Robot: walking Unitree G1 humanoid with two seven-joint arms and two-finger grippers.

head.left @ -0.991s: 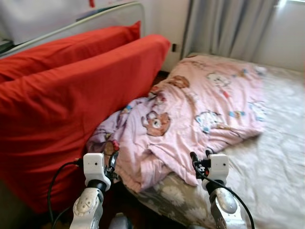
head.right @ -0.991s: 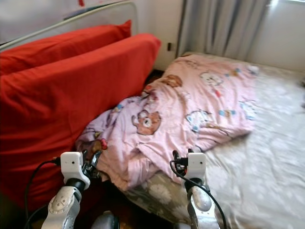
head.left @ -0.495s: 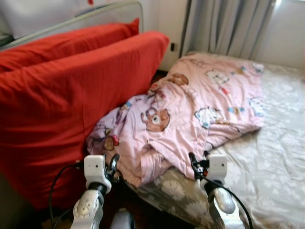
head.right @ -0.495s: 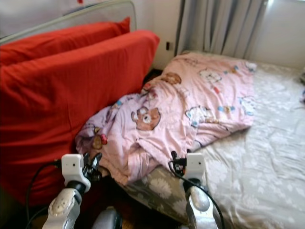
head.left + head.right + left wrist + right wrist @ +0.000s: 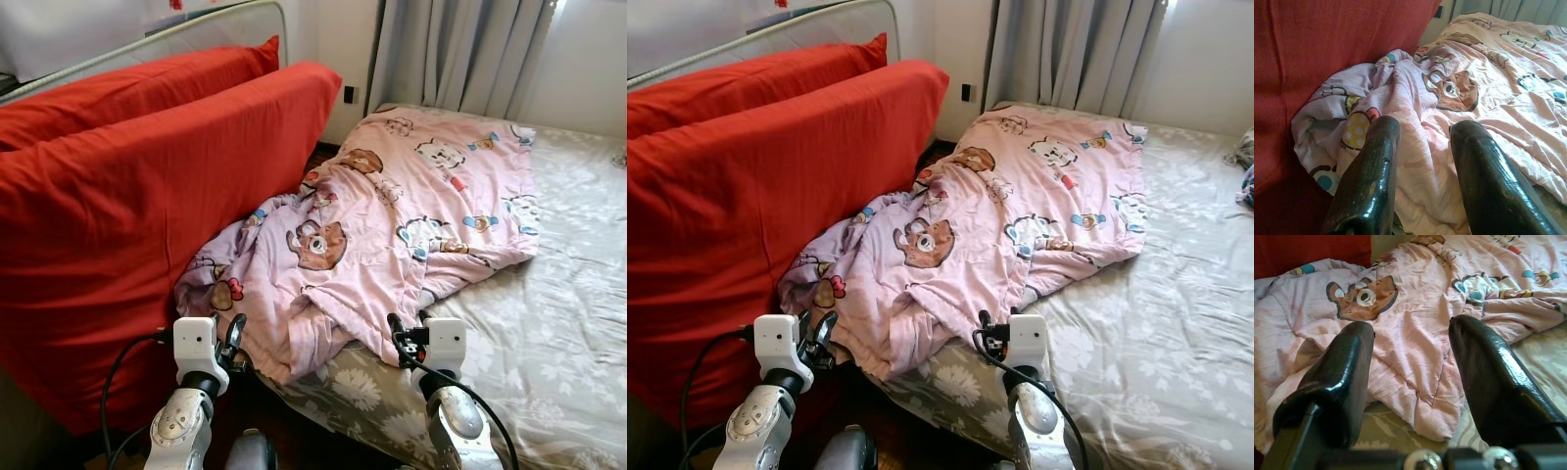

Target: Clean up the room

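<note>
Part of the pink blanket (image 5: 392,225) slumps against red cushions (image 5: 127,215).

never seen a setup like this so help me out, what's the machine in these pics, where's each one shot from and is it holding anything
It is a walking humanoid robot with two silver arms, each ending in two long black fingers.

The two wide pictures come from a stereo camera on its head, looking down at a bed. The left gripper and right gripper are raised in front of it.

The two close pictures come from cameras on the wrists, looking along each gripper's fingers.

On the bed lies a crumpled pink blanket printed with bears, over a grey flowered sheet. Big red cushions lean against the bed's side.

Both sets of jaws stand open and hold nothing; they point at the blanket's near edge.
</note>
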